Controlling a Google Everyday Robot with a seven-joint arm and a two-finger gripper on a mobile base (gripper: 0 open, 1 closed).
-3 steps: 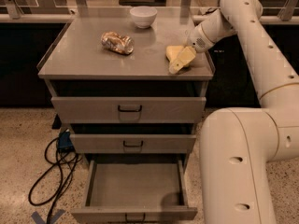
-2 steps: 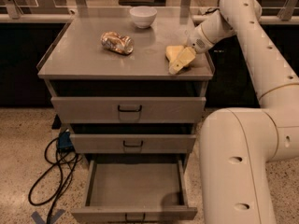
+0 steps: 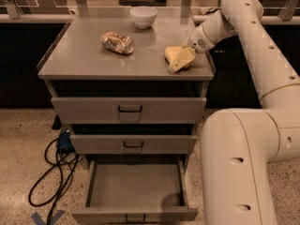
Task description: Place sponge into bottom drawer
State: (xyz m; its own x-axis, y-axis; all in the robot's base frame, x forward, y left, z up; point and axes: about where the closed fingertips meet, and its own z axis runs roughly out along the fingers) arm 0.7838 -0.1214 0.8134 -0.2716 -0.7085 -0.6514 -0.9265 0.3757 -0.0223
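The pale-yellow sponge (image 3: 172, 53) lies on the cabinet top (image 3: 93, 60) near its right front corner. My gripper (image 3: 182, 61) reaches in from the right and sits right at the sponge, low over the top, partly covering it. The bottom drawer (image 3: 136, 190) is pulled out near the floor, a wide flat grey tray with nothing in it and a small black handle on its front panel (image 3: 135, 216).
A crushed shiny can (image 3: 117, 42) lies mid-top and a white bowl (image 3: 143, 16) stands at the back. The two upper drawers (image 3: 129, 109) are shut. Black cables (image 3: 54, 172) lie on the floor left of the cabinet. My large white arm (image 3: 243, 163) fills the right side.
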